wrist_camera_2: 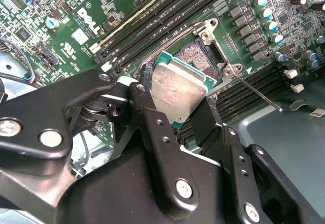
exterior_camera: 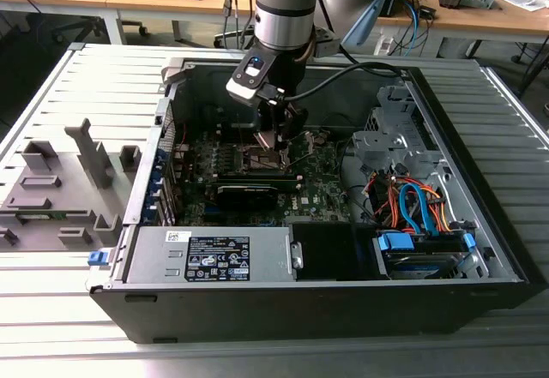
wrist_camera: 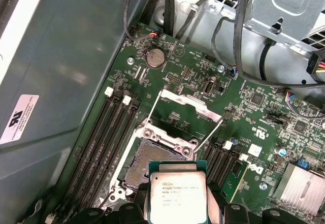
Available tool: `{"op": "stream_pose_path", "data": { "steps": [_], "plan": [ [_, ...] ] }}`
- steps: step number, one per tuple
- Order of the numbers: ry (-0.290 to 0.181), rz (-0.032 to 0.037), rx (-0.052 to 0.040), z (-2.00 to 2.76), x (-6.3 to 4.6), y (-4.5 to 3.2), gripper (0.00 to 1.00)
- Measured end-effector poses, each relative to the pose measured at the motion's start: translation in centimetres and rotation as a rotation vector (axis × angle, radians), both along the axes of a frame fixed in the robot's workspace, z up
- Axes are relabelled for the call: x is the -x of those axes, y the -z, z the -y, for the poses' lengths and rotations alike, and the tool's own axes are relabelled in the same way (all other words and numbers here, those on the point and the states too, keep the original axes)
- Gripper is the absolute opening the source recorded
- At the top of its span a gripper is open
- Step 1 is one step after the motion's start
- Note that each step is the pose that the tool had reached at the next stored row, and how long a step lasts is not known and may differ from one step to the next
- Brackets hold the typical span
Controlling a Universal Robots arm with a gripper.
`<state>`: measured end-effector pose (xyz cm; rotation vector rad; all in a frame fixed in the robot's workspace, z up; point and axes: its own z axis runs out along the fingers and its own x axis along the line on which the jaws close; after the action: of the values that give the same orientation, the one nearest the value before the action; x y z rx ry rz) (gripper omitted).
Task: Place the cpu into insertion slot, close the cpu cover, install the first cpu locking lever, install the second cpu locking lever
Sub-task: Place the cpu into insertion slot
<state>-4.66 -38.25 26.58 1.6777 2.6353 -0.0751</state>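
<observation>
The exterior view takes in the whole open computer case [exterior_camera: 343, 249] lying on the slatted surface [exterior_camera: 51, 78]. The arm [exterior_camera: 283, 9] reaches down into it, with the hand [exterior_camera: 279, 138] low over the motherboard [exterior_camera: 317, 185]. Both wrist views show the hand clamped on two opposite edges of the one cpu [wrist_camera_2: 177, 89], holding it tilted over the one insertion slot [wrist_camera: 142, 165], whose dark bed lies bare. Whether chip and slot touch I cannot tell. The first wrist view shows the cpu cover [wrist_camera: 188, 99] swung up beyond the slot, with two thin lever rods [wrist_camera: 152, 109] raised. The second wrist view shows one of them.
</observation>
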Motion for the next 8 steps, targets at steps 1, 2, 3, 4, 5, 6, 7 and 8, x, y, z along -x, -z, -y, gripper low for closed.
{"op": "stream_pose_path", "data": {
  "steps": [1,2,3,4,5,6,7,8],
  "plan": [
    [0.002,0.0000,0.0000,0.00,0.00,0.00,0.54],
    [0.004,0.0001,0.0000,0.00,0.00,0.00,0.54],
    [0.005,0.0000,0.0000,0.00,0.00,0.00,0.54],
    [0.006,0.0000,0.0000,0.00,0.00,0.00,0.54],
    [0.008,0.0001,-0.0001,0.00,0.00,0.01,0.54],
    [0.010,0.0001,-0.0001,0.00,0.00,0.01,0.54],
    [0.011,0.0000,-0.0001,0.00,0.00,0.01,0.54],
    [0.012,0.0000,0.0000,0.00,0.00,0.00,0.54]
  ]
}}
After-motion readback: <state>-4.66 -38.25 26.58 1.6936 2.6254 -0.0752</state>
